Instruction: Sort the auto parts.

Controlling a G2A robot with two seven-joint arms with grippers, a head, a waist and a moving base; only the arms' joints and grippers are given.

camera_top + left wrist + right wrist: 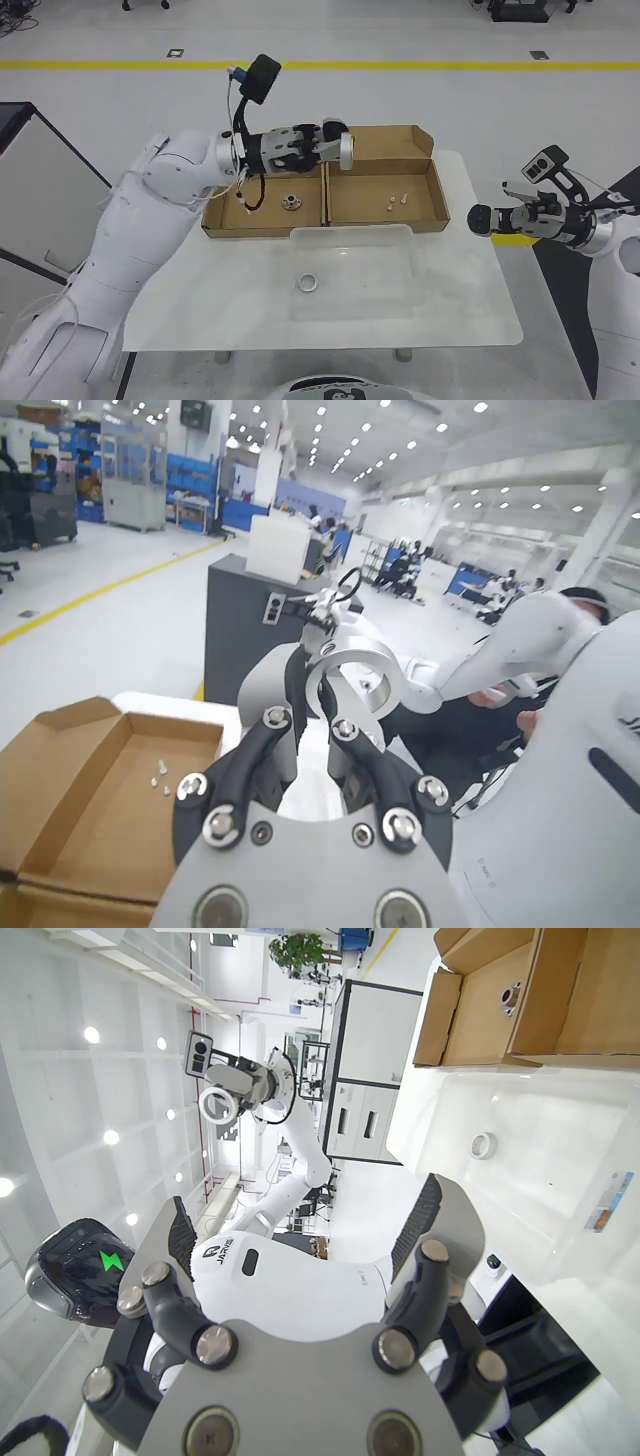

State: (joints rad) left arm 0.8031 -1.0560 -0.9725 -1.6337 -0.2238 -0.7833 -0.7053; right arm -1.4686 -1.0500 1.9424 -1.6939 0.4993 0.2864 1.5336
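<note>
My left gripper (335, 148) hangs above the back of the cardboard box (375, 225), shut on the wall of a silver metal ring (356, 680), which also shows from afar as the ring (218, 1104). A flanged metal part (291, 200) lies in the box's left compartment. A few small bolts (398, 201) lie in its right compartment, seen again as bolts (160, 781). A second, smaller ring (307, 284) sits in the clear plastic bin (400, 300). My right gripper (478, 218) is open and holds nothing, beyond the table's right edge.
The box stands at the back of the white table (470, 320), with the clear bin right in front of it. A grey cabinet (30, 180) stands left of the table. A yellow floor line (450, 66) runs behind.
</note>
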